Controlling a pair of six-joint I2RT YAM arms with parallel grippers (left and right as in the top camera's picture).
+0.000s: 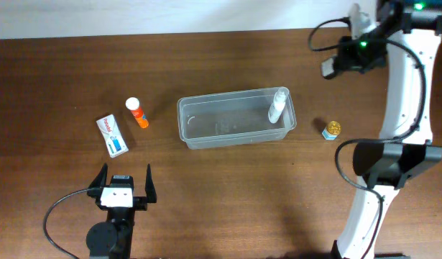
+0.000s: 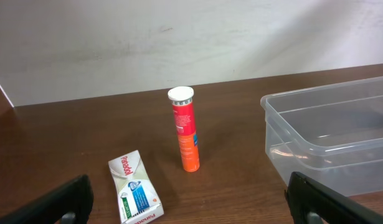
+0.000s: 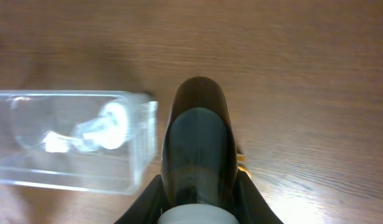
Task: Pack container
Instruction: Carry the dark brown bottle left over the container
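The clear plastic container (image 1: 235, 96) sits mid-table with a white bottle (image 1: 278, 106) standing in its right end; it also shows in the left wrist view (image 2: 340, 134) and the right wrist view (image 3: 66, 174). My right gripper (image 1: 343, 61) is up at the far right, above the table. It is shut on a dark bottle with a white cap (image 3: 197, 137). My left gripper (image 1: 123, 188) is open and empty near the front left. Its fingers (image 2: 191, 202) frame an orange tube (image 2: 186, 130) and a white box (image 2: 135, 190).
The orange tube with a white cap (image 1: 137, 113) and the white-and-blue box (image 1: 113, 135) lie left of the container. A small gold-capped jar (image 1: 331, 130) stands right of the container. The right arm's base (image 1: 389, 162) stands at the front edge, right of centre.
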